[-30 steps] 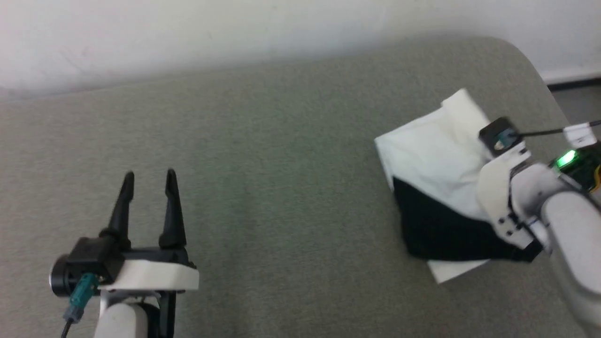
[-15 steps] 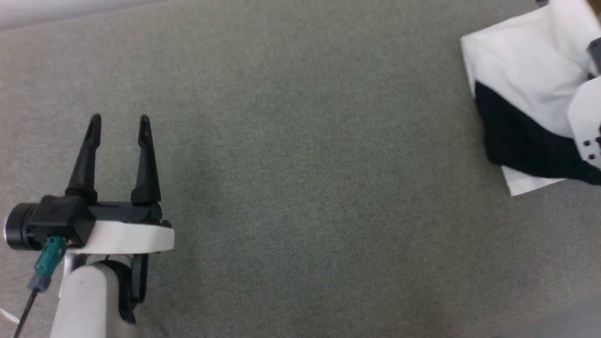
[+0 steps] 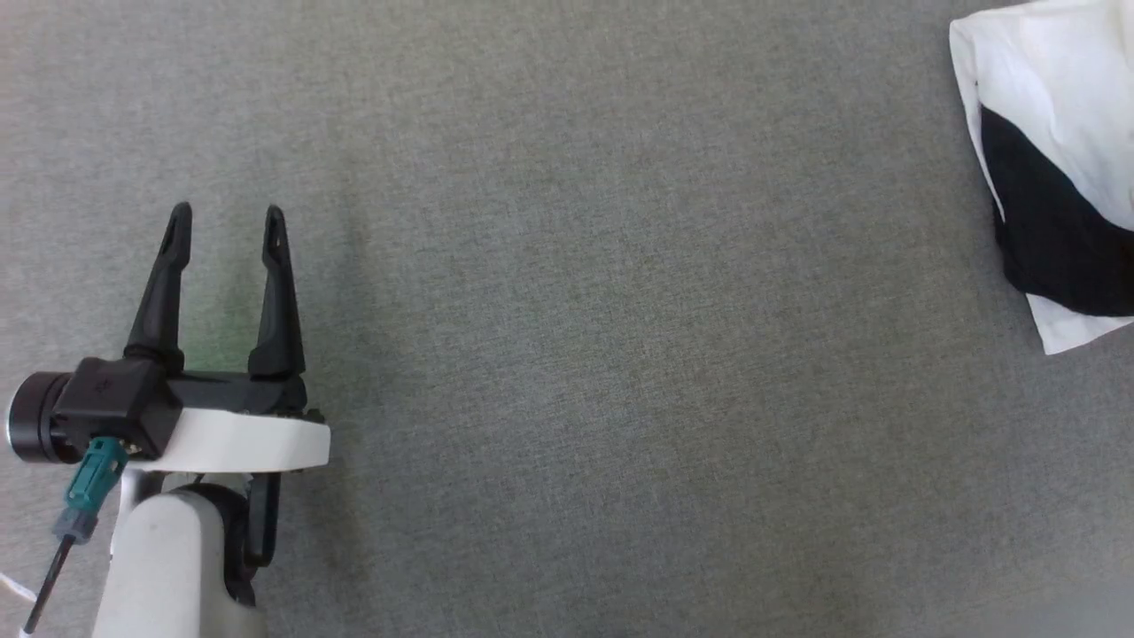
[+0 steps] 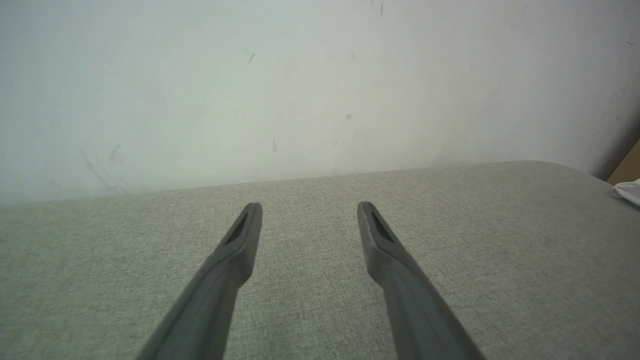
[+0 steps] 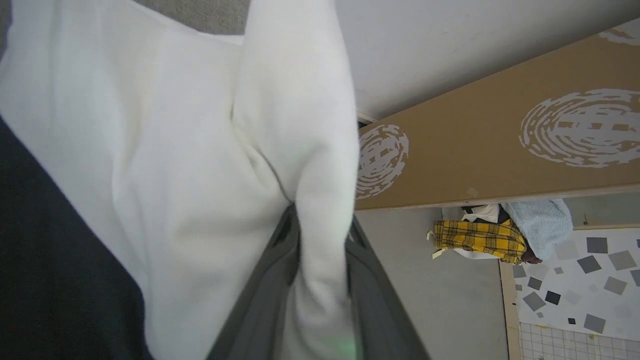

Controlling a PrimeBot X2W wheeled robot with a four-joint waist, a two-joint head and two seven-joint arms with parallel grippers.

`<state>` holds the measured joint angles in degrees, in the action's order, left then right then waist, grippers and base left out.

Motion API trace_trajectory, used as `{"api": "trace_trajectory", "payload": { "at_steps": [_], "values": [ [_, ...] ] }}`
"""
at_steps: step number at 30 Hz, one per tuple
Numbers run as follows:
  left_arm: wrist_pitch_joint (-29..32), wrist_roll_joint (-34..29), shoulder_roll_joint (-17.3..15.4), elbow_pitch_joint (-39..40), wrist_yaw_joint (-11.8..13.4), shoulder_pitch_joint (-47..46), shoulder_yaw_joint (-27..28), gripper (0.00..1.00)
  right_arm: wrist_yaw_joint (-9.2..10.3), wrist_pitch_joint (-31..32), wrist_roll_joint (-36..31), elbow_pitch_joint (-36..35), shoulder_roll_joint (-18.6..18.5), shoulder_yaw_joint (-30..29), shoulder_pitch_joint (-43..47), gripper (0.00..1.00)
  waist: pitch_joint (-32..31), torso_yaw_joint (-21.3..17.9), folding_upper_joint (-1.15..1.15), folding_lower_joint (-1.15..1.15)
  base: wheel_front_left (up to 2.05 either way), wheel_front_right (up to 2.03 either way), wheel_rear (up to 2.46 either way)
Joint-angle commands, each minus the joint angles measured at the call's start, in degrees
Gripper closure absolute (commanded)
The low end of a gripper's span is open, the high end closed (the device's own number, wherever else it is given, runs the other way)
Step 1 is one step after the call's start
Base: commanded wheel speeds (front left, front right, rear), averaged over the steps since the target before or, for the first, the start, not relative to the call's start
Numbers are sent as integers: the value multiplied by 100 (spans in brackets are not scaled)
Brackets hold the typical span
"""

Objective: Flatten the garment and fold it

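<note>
The garment [image 3: 1045, 106] lies folded at the head view's top right edge, white with a black band across it, partly cut off by the frame. In the right wrist view the garment [image 5: 190, 150] is close up, white with black at the lower left. A raised white fold stands between the two fingers of my right gripper [image 5: 322, 225], which press on it from both sides. My left gripper [image 3: 226, 213] hovers far to the left above the bare surface, open and holding nothing. In the left wrist view the left gripper [image 4: 309, 207] points toward the wall.
A grey-green padded surface [image 3: 576, 310] spreads between my left gripper and the garment. A pale wall [image 4: 300, 75] backs it. Beyond its right end are a brown cardboard panel [image 5: 500, 145], a yellow plaid cloth [image 5: 475, 240] and a light blue towel [image 5: 540, 220] on the floor.
The head camera has swung, so the garment now sits at the right edge and the right arm has left that view. My left gripper stays open.
</note>
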<state>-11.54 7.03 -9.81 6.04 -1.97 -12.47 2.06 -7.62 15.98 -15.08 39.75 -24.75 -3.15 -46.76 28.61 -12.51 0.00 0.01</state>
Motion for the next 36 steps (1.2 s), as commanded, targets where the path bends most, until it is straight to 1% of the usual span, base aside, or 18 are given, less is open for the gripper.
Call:
{"api": "trace_trajectory", "payload": {
  "at_steps": [1,4,8,12,16,19,24,31,33,36],
  "values": [
    [0,7,-25,-30,19,-10,-12,0,13,-100,-39,53,38,-43,-69,0,-131,40,0,-1,0,0,0],
    [-37,34,20,-104,35,42,-47,0,13,-277,-59,152,81,-115,-41,0,-334,83,0,-1,0,0,0],
    [-119,86,107,-267,44,131,-104,0,13,-669,118,175,160,-218,60,0,-720,197,0,-1,0,0,0],
    [-202,153,222,-507,48,286,-174,0,13,-1128,475,96,226,-261,323,0,-1240,392,0,-1,0,0,0],
    [-257,262,343,-759,64,453,-224,0,13,-1556,940,-221,313,-336,737,0,-1761,637,0,-1,0,0,0],
    [-283,351,418,-949,70,573,-267,0,13,-1809,1297,-611,437,-389,1173,0,-2127,820,0,-1,0,0,0],
    [-303,494,494,-1218,47,732,-343,0,13,-2007,1773,-1561,730,-412,2075,0,-2584,1093,0,-1,0,0,0],
    [-318,584,527,-1511,0,855,-433,0,13,-2095,1996,-3091,1531,-492,3397,0,-2929,1375,0,-1,0,0,0],
    [-322,594,535,-1576,-6,870,-463,0,13,-2163,2012,-3406,1763,-520,3705,0,-2992,1442,0,-1,0,0,0],
    [-329,604,546,-1670,-8,907,-490,0,13,-2266,2045,-3717,2017,-497,4121,0,-3056,1508,0,-1,0,0,0]
  ]
}}
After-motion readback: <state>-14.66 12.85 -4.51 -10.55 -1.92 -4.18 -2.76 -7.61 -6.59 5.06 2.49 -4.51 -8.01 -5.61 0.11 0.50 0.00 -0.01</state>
